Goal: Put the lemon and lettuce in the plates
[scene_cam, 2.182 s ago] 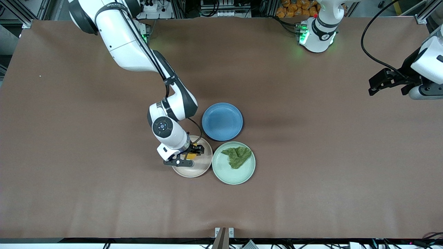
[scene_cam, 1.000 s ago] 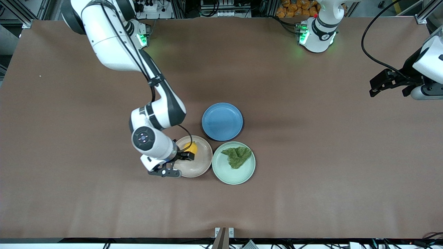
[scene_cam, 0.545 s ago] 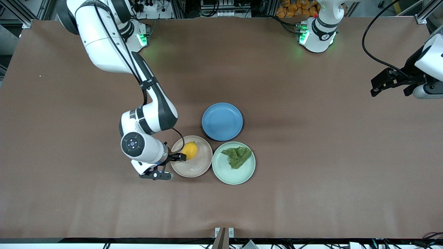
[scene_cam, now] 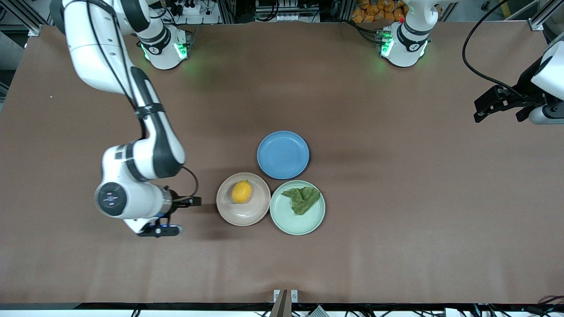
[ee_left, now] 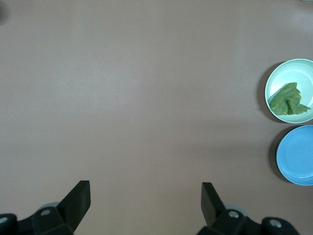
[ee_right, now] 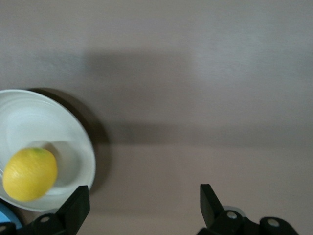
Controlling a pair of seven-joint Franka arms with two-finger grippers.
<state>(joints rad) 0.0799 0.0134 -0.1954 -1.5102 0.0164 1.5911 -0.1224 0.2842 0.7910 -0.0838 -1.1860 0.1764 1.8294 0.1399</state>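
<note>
The lemon [scene_cam: 241, 192] lies in the pale pink-beige plate [scene_cam: 252, 214]; the right wrist view shows the lemon [ee_right: 29, 174] and the plate [ee_right: 34, 117] too. The lettuce [scene_cam: 302, 199] lies in the mint green plate [scene_cam: 291, 223], and both the lettuce [ee_left: 288, 101] and its plate [ee_left: 293, 71] show in the left wrist view. My right gripper [scene_cam: 192, 202] is open and empty [ee_right: 144, 200], over bare table beside the pink-beige plate, toward the right arm's end. My left gripper [scene_cam: 484, 108] is open and empty [ee_left: 145, 196], waiting over the left arm's end of the table.
A blue round plate [scene_cam: 283, 154] with nothing in it stands next to both plates, farther from the front camera; the left wrist view shows it [ee_left: 298, 154] as well. The brown table [scene_cam: 396, 220] is bare around the three plates.
My right gripper has let go of the lemon, left it in the pink-beige plate and drawn away toward the right arm's end. The left arm has hardly moved.
</note>
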